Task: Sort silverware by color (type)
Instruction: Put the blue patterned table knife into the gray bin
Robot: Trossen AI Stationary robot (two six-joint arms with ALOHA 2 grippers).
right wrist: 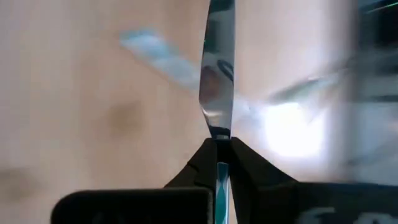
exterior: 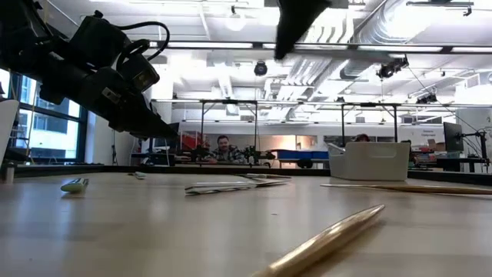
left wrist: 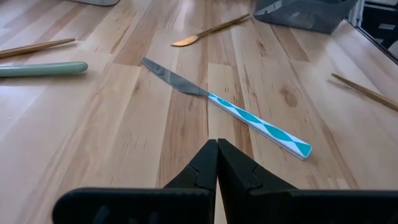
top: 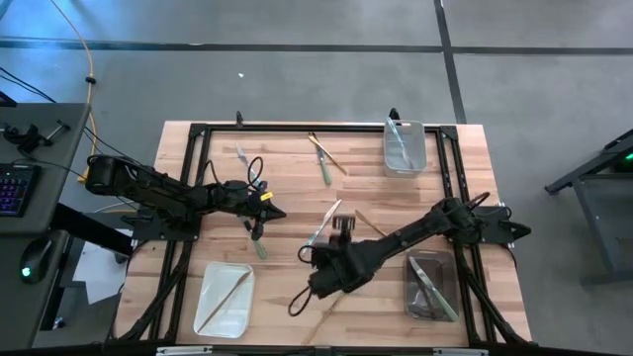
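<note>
Silverware lies scattered over the pale wood-plank table (top: 287, 287). From above, the right gripper (top: 341, 225) sits mid-table, clamped on a slim piece whose metal end juts past its fingertips, and a blue-handled knife (top: 321, 227) lies just beside it. The left gripper (top: 280, 213) is pinched shut and empty, with a pale-green piece (top: 259, 247) just beside it. Three rectangular plastic trays stand on the table: a clear tray (top: 404, 148), a dark tray (top: 432, 287) and a white tray (top: 226, 299) with one gold piece inside. At table height, a rounded, shiny gold handle (exterior: 327, 242) lies slantwise close to the camera. From the left wrist, the knife (left wrist: 227, 109) lies just ahead of the closed fingers (left wrist: 205, 174), its smooth pointed blade running into a white handle with teal diamonds. From the right wrist, a shiny, mirror-like blade (right wrist: 217, 81) rises straight from between the shut fingers (right wrist: 202, 165).
</note>
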